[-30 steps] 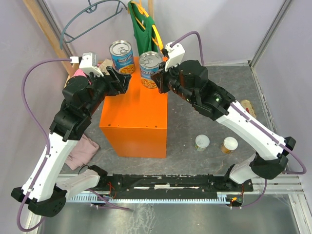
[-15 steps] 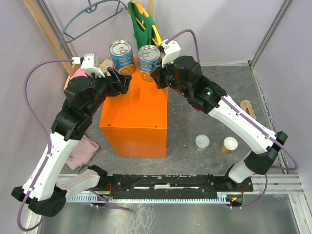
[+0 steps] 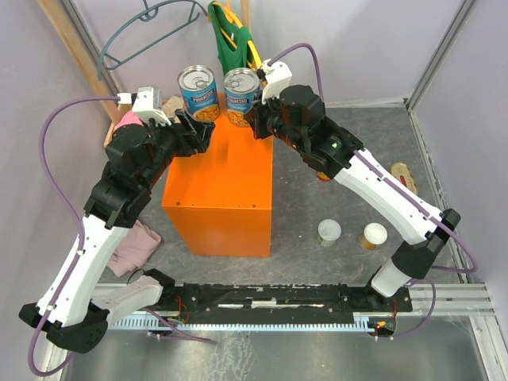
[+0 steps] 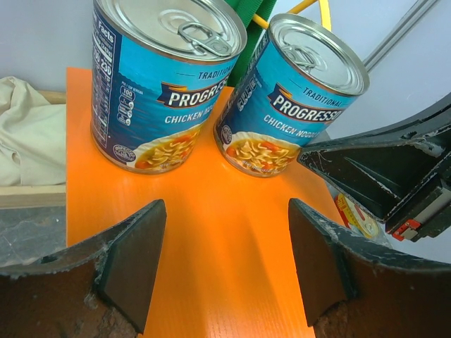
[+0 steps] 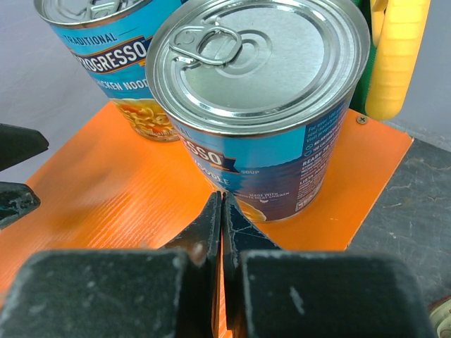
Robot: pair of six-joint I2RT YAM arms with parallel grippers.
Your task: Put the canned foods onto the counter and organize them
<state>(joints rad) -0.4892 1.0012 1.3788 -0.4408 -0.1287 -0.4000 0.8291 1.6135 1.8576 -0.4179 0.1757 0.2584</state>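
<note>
Two tall blue-labelled cans stand side by side at the back of the orange counter: the left can and the right can. My right gripper is shut on nothing, its tips against the right can's lower side. In front of the left can my left gripper hovers open and empty over the counter top. Two small white-lidded cans stand on the floor to the right. A flat yellow-red tin lies beyond them, partly hidden by my right arm.
A green garment on a yellow hanger hangs right behind the cans. A tray of clothes sits left of the counter, and a pink cloth lies on the floor by its left front corner. A metal rail runs along the near edge.
My right gripper, shut, has pushed the right can back and to the left until it stands beside the left can. The left arm has not moved.
</note>
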